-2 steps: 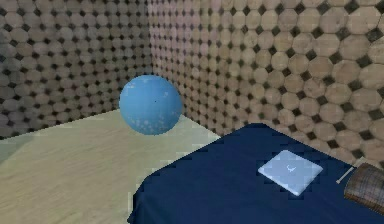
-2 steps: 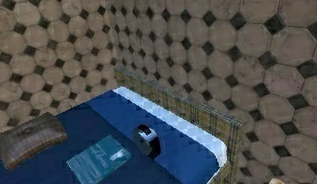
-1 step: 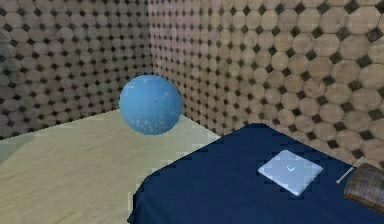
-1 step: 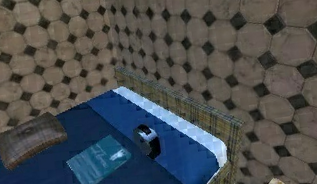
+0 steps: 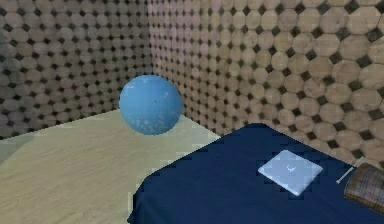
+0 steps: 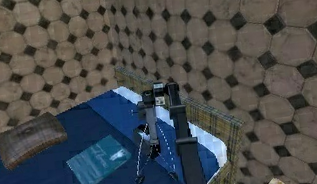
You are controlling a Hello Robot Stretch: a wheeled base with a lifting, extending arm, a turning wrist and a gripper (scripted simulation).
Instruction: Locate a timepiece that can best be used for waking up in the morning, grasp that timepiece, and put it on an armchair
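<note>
Fwd view: a big blue ball (image 5: pixel 150 104) sits on the pale wood floor (image 5: pixel 70 170) near the room corner. The walls (image 5: pixel 260 60) on both sides are covered w/ octagonal beige tiles. At lower right is a bed w/ a dark blue cover (image 5: pixel 210 190). On the cover lies a pale flat square thing (image 5: pixel 290 172), poss. a book or laptop, can't tell which. A brown patterned pillow (image 5: pixel 366 190) sits near it at the right edge. Arm side view: the blue cover spreads across the lower left, w/ the pillow toward the left and another flat thing, teal, nearer the middle. Plaid yellow-green trim (image 6: pixel 221 123) runs along the bed's far side, next to the tiled wall. The arm (image 6: pixel 188 162) rises from the bottom edge over the bed, w/ two white squares (image 6: pixel 149 97) at its far end. The gripper (image 6: pixel 146 154) is left of them, thin fingers angled down toward the cover, just right of the teal thing. The cover lies right behind the fingers, so can't tell whether the gripper holds anything or touches the bed. Where the clock is can't be told.
</note>
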